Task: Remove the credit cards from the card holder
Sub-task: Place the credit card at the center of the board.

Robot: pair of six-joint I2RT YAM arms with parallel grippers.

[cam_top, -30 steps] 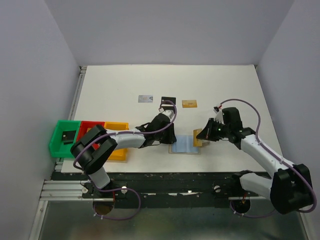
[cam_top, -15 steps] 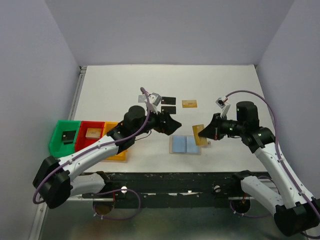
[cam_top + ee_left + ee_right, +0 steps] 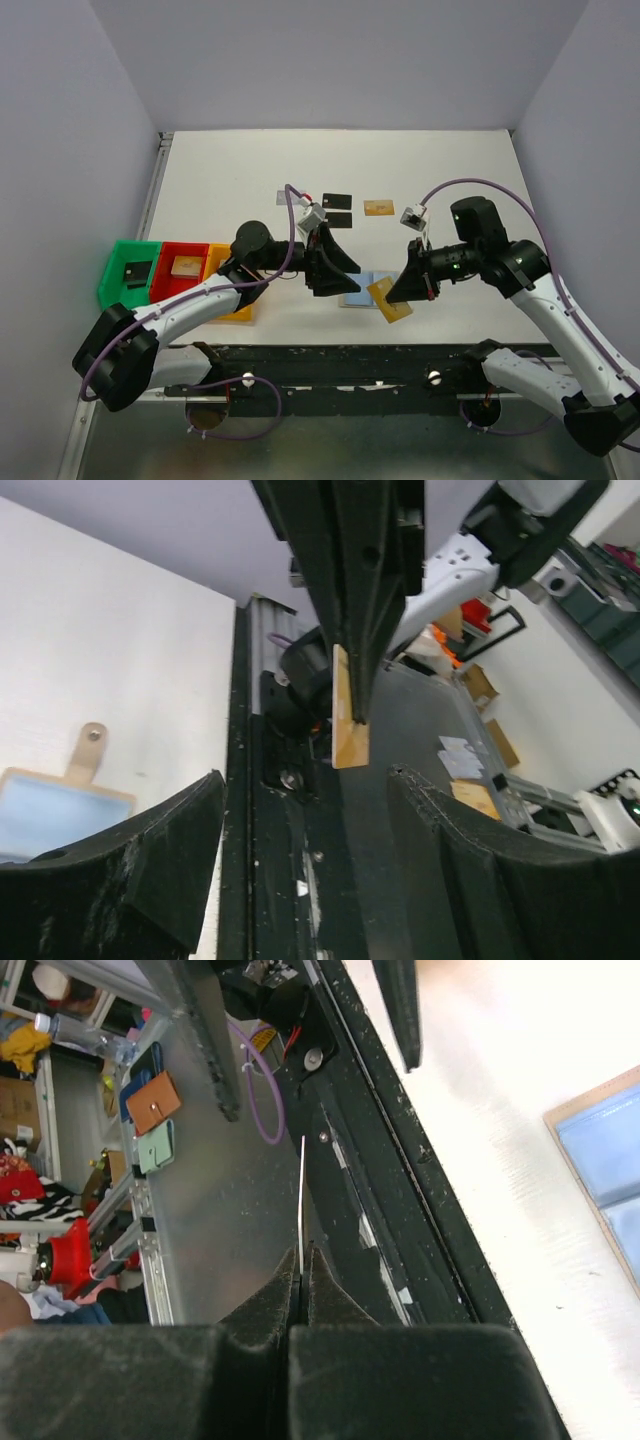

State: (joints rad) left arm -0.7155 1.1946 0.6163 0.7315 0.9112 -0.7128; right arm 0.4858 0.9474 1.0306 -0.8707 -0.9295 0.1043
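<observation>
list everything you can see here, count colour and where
silver-grey card: 1, silver-grey, mid-table, partly behind a cable
black cards: 2, black, just right of it
loose gold card: 1, gold-orange, right of the black ones
held gold card: 1, gold-orange, near the table's front edge
card holder: 1, blue-grey inside, tan edge, open flat near the front
bins: 3, green, red, yellow, row at left
black object: 1, black, in green bin
tan object: 1, tan, in red bin
left gripper: open, by the holder
right gripper: shut on held gold card
</observation>
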